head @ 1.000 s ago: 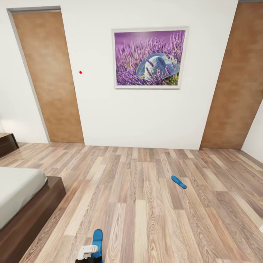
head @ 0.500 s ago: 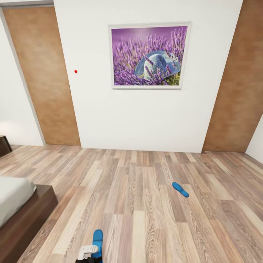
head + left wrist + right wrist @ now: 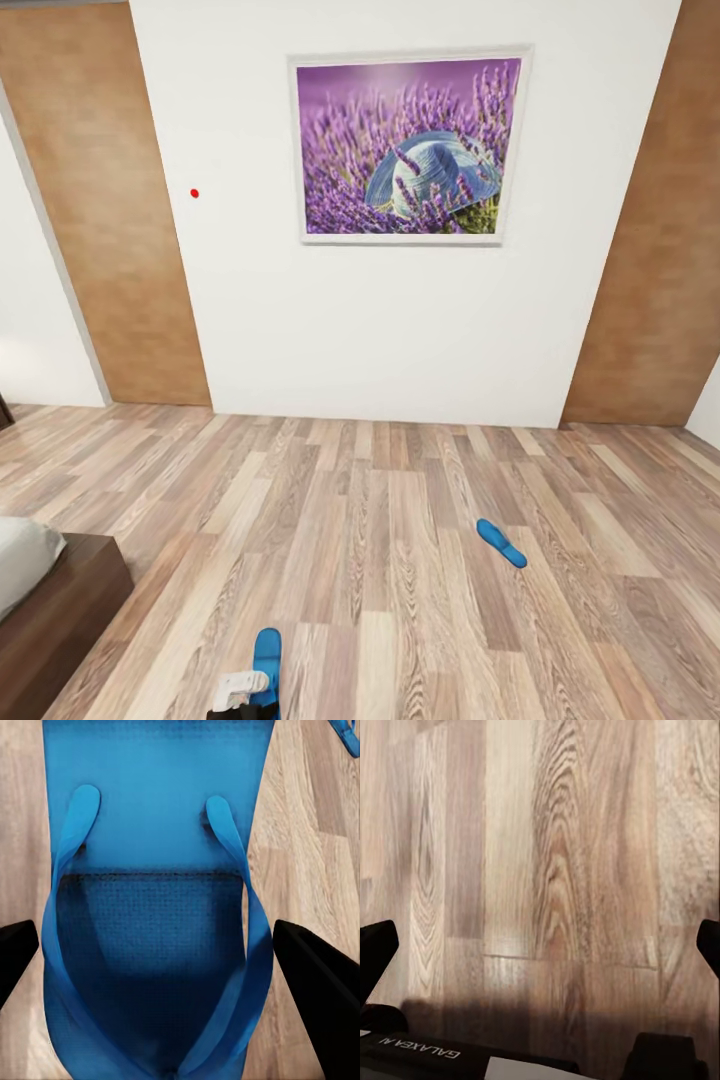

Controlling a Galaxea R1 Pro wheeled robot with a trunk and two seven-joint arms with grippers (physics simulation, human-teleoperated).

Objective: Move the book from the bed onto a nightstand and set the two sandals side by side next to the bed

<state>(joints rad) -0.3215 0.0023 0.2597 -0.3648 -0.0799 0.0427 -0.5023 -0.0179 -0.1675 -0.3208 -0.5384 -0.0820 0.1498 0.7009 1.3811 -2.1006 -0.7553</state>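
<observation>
My left gripper [image 3: 243,692] is shut on one bright blue sandal [image 3: 266,655] at the bottom of the head view. In the left wrist view that sandal [image 3: 154,832] lies strap side up between the two black fingers [image 3: 315,982], above the floor. The other sandal [image 3: 500,542] lies alone on the wood floor ahead to the right, and its tip [image 3: 346,733] shows in the left wrist view. A corner of the bed [image 3: 60,605] sits at lower left. My right gripper [image 3: 544,945] is open over bare floor. The book is out of view, and only a sliver of a nightstand shows at the left edge of the head view.
A white wall with a lavender picture [image 3: 408,145] stands ahead, flanked by brown wooden doors [image 3: 110,230] [image 3: 660,250]. Wood-plank floor [image 3: 380,520] stretches between me and the wall.
The whole view has shifted: the camera moved toward the wall, so the bed slid off to the left and the floor sandal sits lower. The held sandal stays in my left gripper.
</observation>
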